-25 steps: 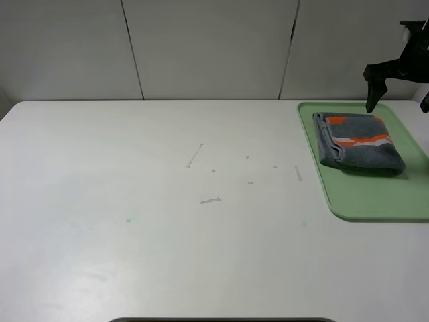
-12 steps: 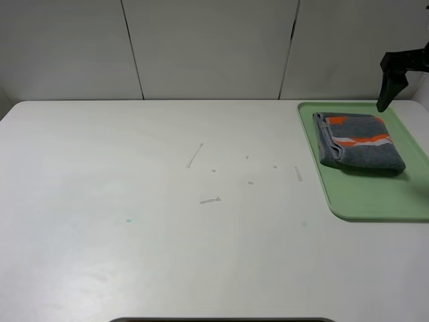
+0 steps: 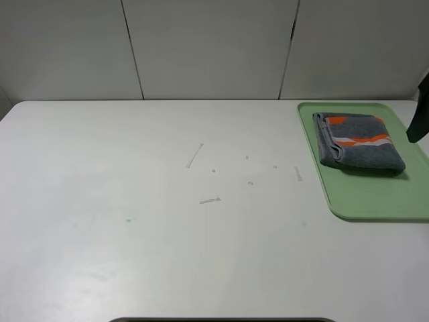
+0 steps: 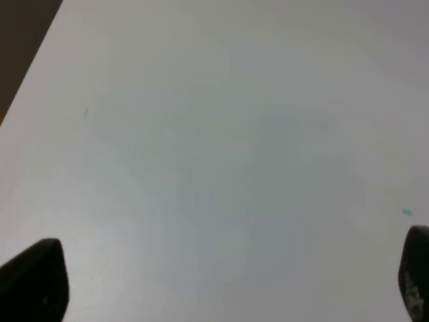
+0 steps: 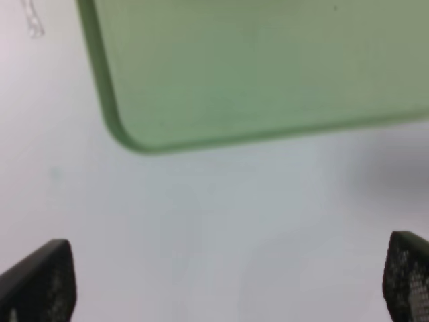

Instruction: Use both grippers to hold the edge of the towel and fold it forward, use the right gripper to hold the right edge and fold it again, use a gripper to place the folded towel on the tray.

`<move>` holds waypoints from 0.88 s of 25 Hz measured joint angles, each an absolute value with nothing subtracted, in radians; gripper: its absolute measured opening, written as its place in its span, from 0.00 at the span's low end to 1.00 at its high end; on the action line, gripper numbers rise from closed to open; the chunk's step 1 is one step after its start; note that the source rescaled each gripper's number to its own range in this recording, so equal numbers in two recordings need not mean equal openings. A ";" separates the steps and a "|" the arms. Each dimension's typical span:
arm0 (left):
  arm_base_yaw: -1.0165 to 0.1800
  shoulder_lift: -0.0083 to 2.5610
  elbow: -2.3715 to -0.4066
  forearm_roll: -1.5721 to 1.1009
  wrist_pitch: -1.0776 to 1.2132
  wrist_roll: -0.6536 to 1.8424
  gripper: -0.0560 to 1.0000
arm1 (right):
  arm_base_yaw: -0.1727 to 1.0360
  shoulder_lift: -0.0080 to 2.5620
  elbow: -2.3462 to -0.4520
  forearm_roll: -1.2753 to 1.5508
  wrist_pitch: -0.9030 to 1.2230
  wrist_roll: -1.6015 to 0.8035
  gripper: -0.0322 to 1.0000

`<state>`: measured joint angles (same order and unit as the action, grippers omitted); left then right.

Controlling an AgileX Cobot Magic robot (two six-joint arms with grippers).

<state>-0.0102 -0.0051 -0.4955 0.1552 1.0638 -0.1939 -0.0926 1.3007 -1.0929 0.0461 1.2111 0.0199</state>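
Observation:
The folded grey towel (image 3: 358, 149) with orange and white stripes lies on the green tray (image 3: 375, 198) at the right of the table. My right gripper shows in the exterior view only as one dark finger (image 3: 419, 115) at the right edge, beside the towel and apart from it. In the right wrist view the gripper (image 5: 221, 282) is open and empty, its fingertips (image 5: 40, 282) wide apart over bare table, with the tray's near corner (image 5: 201, 74) ahead. My left gripper (image 4: 221, 282) is open and empty above bare table; it is out of the exterior view.
The white table (image 3: 134, 201) bears a few small tape scraps (image 3: 209, 200) near its middle. A white panelled wall stands behind it. The tray stops short of the table's right edge.
My right gripper has moved right and up from above the tray's far edge, almost out of the exterior view. The towel stays on the tray.

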 joint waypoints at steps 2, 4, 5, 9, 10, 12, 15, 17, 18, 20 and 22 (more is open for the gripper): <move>-0.010 -0.005 -0.495 0.155 1.064 -0.194 1.00 | -0.093 1.229 -1.061 0.059 1.212 0.020 1.00; -0.010 -0.005 -0.495 0.155 1.064 -0.194 1.00 | -0.093 1.151 -1.040 0.065 1.214 0.020 1.00; -0.010 -0.005 -0.495 0.155 1.064 -0.194 1.00 | -0.093 1.119 -1.031 0.066 1.214 0.020 1.00; -0.010 -0.005 -0.495 0.155 1.064 -0.194 1.00 | -0.093 0.972 -1.013 0.067 1.214 0.021 1.00; -0.010 -0.005 -0.495 0.155 1.064 -0.194 1.00 | -0.093 0.933 -1.007 0.067 1.214 0.021 1.00; -0.010 -0.005 -0.495 0.155 1.064 -0.194 1.00 | -0.093 0.861 -0.988 0.067 1.214 0.021 1.00; -0.010 -0.005 -0.495 0.155 1.064 -0.194 1.00 | -0.093 0.732 -0.939 0.063 1.216 0.021 1.00; -0.010 -0.005 -0.495 0.155 1.064 -0.194 1.00 | -0.093 0.641 -0.894 0.055 1.216 0.021 1.00; -0.010 -0.005 -0.495 0.155 1.064 -0.194 1.00 | -0.093 0.589 -0.875 0.049 1.216 0.021 1.00; -0.010 -0.005 -0.495 0.155 1.064 -0.194 1.00 | -0.093 0.495 -0.829 0.035 1.217 0.021 1.00; -0.010 -0.005 -0.495 0.155 1.064 -0.194 1.00 | -0.093 0.397 -0.787 0.018 1.211 0.021 1.00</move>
<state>-0.0102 -0.0051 -0.4955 0.1552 1.0638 -0.1939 -0.0926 0.3970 -0.7869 0.0176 1.2109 0.0209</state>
